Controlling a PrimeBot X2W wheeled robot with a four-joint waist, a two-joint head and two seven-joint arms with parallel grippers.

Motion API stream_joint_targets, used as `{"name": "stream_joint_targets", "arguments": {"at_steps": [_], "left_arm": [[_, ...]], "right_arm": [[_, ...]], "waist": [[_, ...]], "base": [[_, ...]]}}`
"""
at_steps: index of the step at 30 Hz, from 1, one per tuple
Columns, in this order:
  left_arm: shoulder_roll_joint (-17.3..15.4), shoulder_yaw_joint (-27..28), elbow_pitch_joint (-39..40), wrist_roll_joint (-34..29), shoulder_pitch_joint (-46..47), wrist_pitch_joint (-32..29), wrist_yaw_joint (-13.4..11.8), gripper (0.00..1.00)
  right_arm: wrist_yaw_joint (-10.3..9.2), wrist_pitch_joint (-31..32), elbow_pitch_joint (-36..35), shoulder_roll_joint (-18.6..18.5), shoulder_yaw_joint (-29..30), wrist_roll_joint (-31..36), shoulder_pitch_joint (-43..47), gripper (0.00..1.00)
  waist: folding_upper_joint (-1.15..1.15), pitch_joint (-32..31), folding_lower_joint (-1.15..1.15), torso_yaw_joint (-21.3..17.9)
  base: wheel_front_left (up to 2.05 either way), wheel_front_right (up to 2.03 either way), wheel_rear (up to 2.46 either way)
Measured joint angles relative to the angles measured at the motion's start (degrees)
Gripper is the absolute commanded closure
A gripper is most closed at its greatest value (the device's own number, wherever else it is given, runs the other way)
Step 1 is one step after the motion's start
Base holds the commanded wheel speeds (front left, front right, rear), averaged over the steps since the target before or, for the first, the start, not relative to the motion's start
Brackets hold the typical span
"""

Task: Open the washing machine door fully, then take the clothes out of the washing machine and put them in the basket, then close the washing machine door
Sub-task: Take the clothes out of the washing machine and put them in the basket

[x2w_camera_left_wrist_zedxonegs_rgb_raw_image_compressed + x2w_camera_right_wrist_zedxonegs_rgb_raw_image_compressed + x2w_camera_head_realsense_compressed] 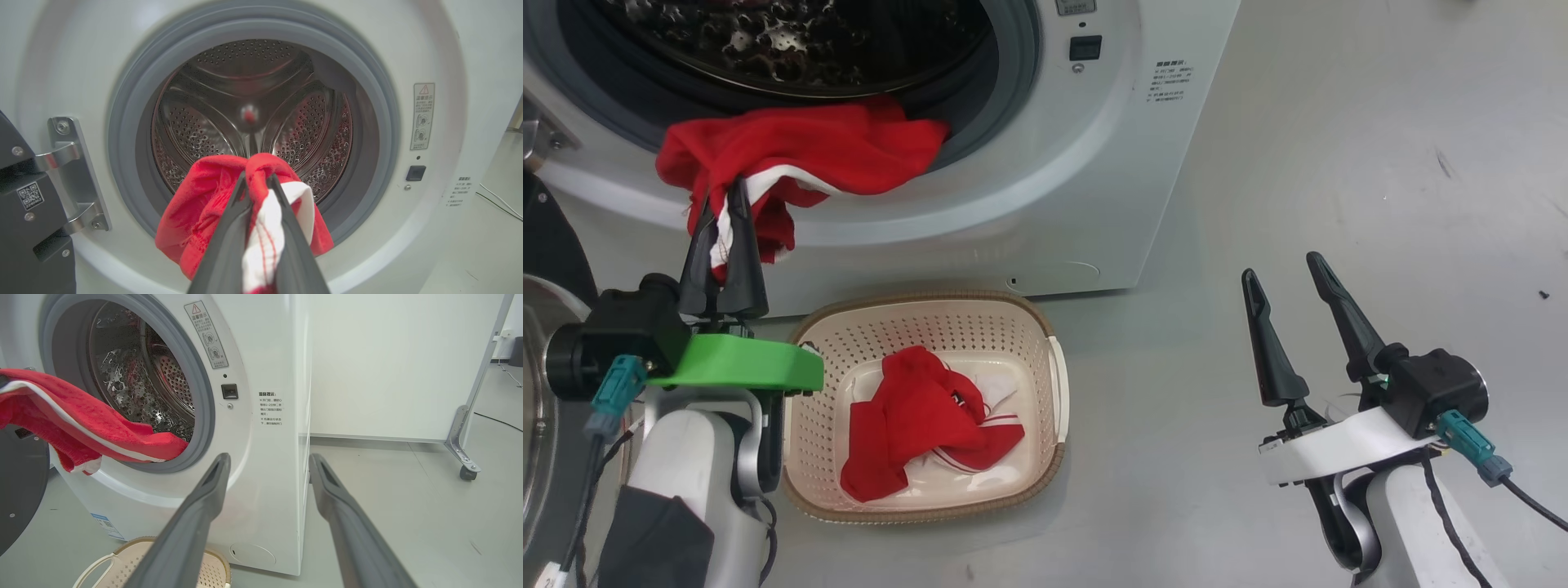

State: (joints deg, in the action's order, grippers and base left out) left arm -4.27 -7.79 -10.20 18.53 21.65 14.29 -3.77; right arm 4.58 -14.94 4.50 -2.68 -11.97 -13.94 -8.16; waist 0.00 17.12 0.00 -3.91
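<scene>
Washing machine door (20,490) open; one red garment (923,425) already in basket (1058,384); left gripper (723,198) pinches second red garment (849,151) at drum (196,134) mouth; right gripper (1281,265) spread, idle; transfer, door closing left.

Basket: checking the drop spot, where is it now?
In the head view, the basket sits on the floor left of centre, just in front of the washing machine and right of the left gripper.
</scene>
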Motion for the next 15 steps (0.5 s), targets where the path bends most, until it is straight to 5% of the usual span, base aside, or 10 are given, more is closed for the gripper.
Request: {"name": "stream_joint_targets", "arguments": {"at_steps": [15], "left_arm": [[0.2, 0.9, 12.0, -2.4, -4.5, 0.2, -0.8, 1.0]], "right_arm": [[0.41, 0.0, -0.4, 0.0, -0.2, 0.4, 2.5, 0.0]], "waist": [[0.0, -4.5, 0.0, 1.5]], "base": [[0.0, 0.0, 0.0]]}}
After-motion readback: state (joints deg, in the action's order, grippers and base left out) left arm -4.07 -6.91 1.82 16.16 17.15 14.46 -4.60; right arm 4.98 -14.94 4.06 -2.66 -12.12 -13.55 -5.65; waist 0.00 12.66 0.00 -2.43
